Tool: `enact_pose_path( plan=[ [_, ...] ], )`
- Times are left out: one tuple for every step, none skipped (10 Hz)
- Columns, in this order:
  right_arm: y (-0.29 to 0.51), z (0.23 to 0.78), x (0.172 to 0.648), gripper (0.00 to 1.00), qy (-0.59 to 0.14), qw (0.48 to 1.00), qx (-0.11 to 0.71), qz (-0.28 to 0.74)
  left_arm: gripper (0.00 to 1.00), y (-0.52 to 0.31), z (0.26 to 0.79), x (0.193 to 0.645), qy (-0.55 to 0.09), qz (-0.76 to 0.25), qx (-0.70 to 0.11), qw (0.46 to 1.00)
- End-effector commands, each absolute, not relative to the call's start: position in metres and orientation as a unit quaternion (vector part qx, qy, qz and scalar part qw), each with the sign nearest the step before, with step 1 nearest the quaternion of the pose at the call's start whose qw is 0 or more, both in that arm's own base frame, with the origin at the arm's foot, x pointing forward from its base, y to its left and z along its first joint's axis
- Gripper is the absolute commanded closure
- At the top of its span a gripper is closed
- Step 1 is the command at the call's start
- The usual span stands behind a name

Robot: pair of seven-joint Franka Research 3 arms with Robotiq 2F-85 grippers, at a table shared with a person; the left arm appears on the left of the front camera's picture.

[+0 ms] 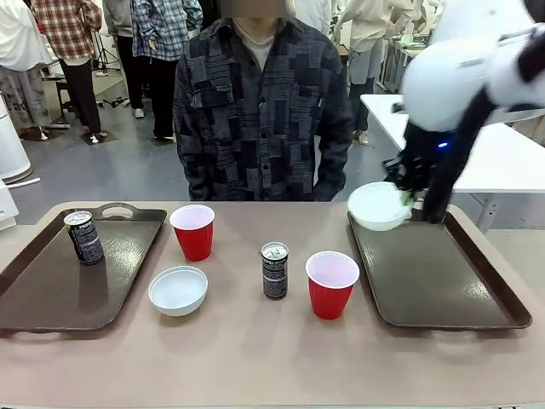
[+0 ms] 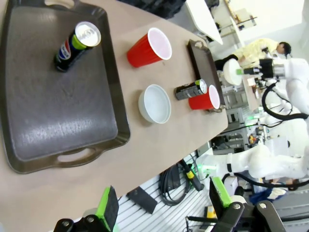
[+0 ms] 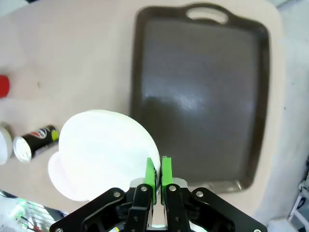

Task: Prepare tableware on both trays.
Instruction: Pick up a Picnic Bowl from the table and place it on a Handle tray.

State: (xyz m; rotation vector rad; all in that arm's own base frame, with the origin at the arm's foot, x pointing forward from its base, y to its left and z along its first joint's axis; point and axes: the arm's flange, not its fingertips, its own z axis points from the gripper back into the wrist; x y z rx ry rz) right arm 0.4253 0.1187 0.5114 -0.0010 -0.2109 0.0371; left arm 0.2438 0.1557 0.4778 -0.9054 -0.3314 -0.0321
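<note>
One can (image 1: 83, 237) on left tray (image 1: 47, 294) (upright).

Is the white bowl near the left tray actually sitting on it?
No, the white bowl rests on the bare table, just outside the right rim of the left tray.

My right arm (image 1: 456, 77) comes in from the right side and bends down, so its wrist points low. The right gripper (image 1: 408, 194) is squeezed tight, and its green pads (image 3: 150, 171) pinch a bowl (image 1: 377, 206) (just by the rim). My left gripper (image 2: 162, 191) is up high and points slantwise across the table. Its two fingers are spread wide with nothing between them.
</note>
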Motion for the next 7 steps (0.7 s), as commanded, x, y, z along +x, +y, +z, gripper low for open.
enact_pose_path(
  plan=[
    [0.083, 0.517, 0.388, 0.93, -0.107, 0.994, 0.008, 0.002, 0.0, 0.157, 0.478, 0.243, -0.161, -0.014, -0.439, 0.884],
    [0.066, 0.517, 0.364, 0.93, -0.099, 0.995, 0.015, -0.006, 0.0, 0.157, 0.478, 0.243, -0.161, -0.014, -0.439, 0.884],
    [0.053, 0.518, 0.349, 0.93, -0.103, 0.994, 0.035, -0.012, 0.0, 0.157, 0.478, 0.243, -0.161, -0.014, -0.439, 0.884],
    [0.042, 0.515, 0.341, 0.93, -0.097, 0.994, 0.054, -0.02, 0.0, 0.157, 0.478, 0.243, -0.161, -0.014, -0.439, 0.884],
    [0.033, 0.509, 0.342, 0.93, -0.103, 0.991, 0.059, -0.054, 0.0, 0.157, 0.478, 0.243, -0.161, -0.014, -0.439, 0.884],
    [0.049, 0.522, 0.349, 0.93, -0.102, 0.994, 0.023, -0.022, 0.0, 0.157, 0.478, 0.243, -0.161, -0.014, -0.439, 0.884],
    [0.049, 0.522, 0.349, 0.93, -0.102, 0.994, 0.023, -0.022, 0.0, 0.157, 0.478, 0.243, -0.161, -0.014, -0.439, 0.884]
  ],
)
